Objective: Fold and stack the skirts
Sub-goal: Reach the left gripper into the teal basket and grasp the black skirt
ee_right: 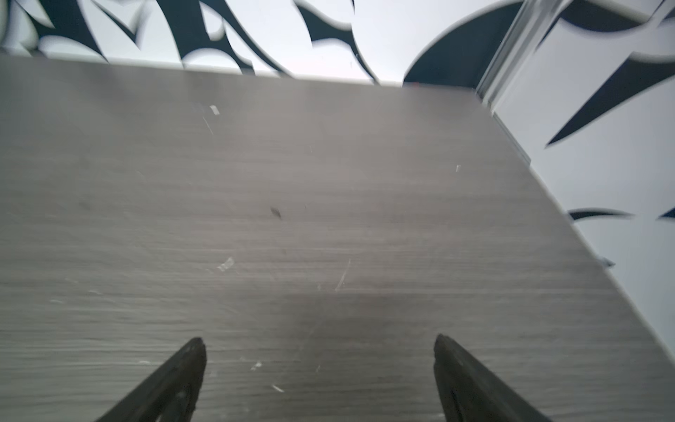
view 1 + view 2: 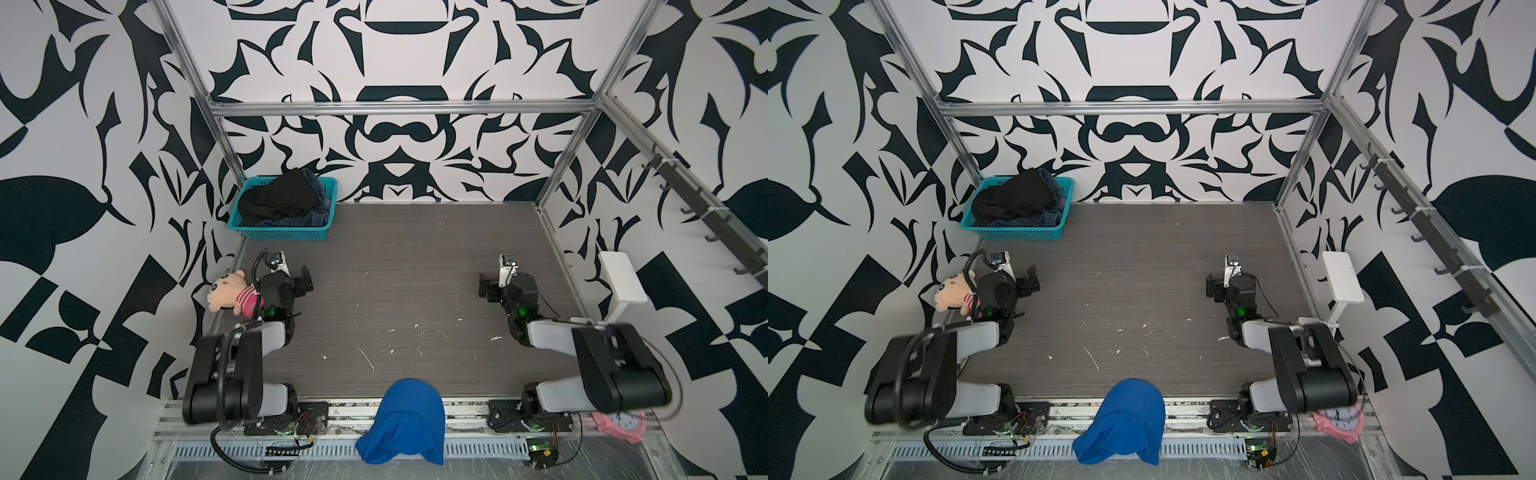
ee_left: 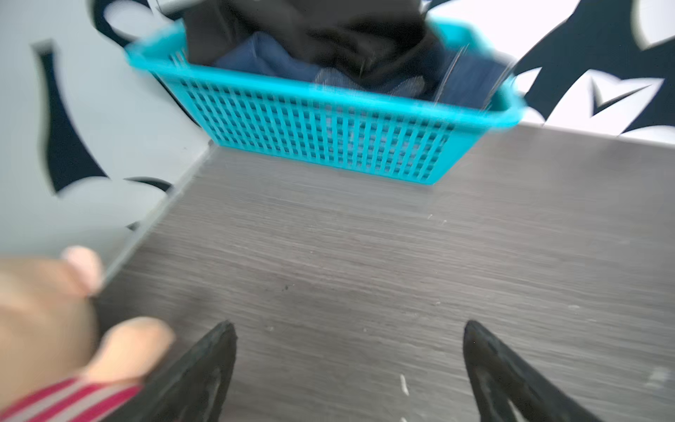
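The skirts lie heaped in a teal basket (image 2: 282,235) (image 2: 1013,233) at the table's back left corner. A black skirt (image 2: 286,195) (image 2: 1017,195) (image 3: 328,25) lies on top, and a dark blue denim skirt (image 2: 318,216) (image 2: 1054,216) (image 3: 263,54) shows under it. My left gripper (image 2: 307,280) (image 2: 1032,280) (image 3: 349,325) hangs open and empty over bare table, well short of the basket (image 3: 328,128). My right gripper (image 2: 484,284) (image 2: 1210,284) (image 1: 319,339) is open and empty over the table's right side.
A pink plush toy (image 2: 230,291) (image 3: 44,310) leans at the table's left edge beside the left arm. A bright blue mesh cloth (image 2: 407,419) drapes over the front rail. A white stand (image 2: 621,276) and a pink clock (image 2: 621,424) sit at the right.
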Action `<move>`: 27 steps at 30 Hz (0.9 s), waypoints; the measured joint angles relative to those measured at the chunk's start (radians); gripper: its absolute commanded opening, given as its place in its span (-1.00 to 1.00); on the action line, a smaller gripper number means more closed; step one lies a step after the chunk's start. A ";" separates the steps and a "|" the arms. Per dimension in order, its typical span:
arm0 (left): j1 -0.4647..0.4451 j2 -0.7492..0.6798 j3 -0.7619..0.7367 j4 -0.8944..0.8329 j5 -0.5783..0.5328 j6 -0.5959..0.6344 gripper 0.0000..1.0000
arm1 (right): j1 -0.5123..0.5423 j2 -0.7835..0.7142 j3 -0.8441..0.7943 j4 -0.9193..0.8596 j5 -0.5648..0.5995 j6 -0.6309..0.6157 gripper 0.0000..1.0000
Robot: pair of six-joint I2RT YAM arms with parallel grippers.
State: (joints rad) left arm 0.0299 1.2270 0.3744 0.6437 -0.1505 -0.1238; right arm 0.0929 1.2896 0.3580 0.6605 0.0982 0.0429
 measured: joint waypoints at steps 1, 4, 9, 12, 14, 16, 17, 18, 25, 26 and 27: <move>-0.005 -0.088 0.031 -0.077 0.004 -0.021 0.99 | 0.000 -0.070 0.027 -0.054 0.014 0.063 0.98; -0.019 -0.275 0.241 -0.305 0.051 -0.096 0.95 | -0.008 -0.222 0.126 -0.156 -0.036 0.237 0.99; -0.026 -0.266 0.655 -0.605 0.096 -0.175 0.88 | 0.144 -0.244 0.347 -0.335 -0.121 0.260 0.76; 0.003 -0.127 0.878 -0.785 0.122 -0.182 0.86 | 0.344 -0.134 0.557 -0.505 -0.082 0.174 0.68; 0.048 0.006 0.998 -0.881 0.159 -0.190 0.79 | 0.447 -0.013 0.727 -0.626 -0.066 0.122 0.54; 0.090 0.142 1.084 -0.953 0.183 -0.191 0.76 | 0.499 0.101 0.869 -0.723 -0.054 0.090 0.46; 0.109 0.232 1.136 -1.004 0.188 -0.188 0.75 | 0.513 0.154 0.929 -0.768 -0.048 0.080 0.43; 0.119 0.310 1.186 -1.051 0.189 -0.182 0.73 | 0.524 0.203 0.980 -0.807 -0.043 0.074 0.43; 0.133 0.803 1.620 -1.304 0.194 -0.137 0.71 | 0.547 0.366 1.067 -0.985 -0.045 0.061 0.42; 0.133 0.847 1.667 -1.322 0.192 -0.132 0.71 | 0.548 0.365 1.060 -0.995 -0.047 0.061 0.42; 0.133 0.878 1.706 -1.337 0.187 -0.128 0.71 | 0.549 0.359 1.054 -1.001 -0.048 0.061 0.42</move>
State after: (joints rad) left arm 0.1631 2.1052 2.0800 -0.6933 0.0368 -0.2516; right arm 0.6422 1.6489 1.4120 -0.3408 0.0498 0.1043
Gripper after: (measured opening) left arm 0.858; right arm 0.712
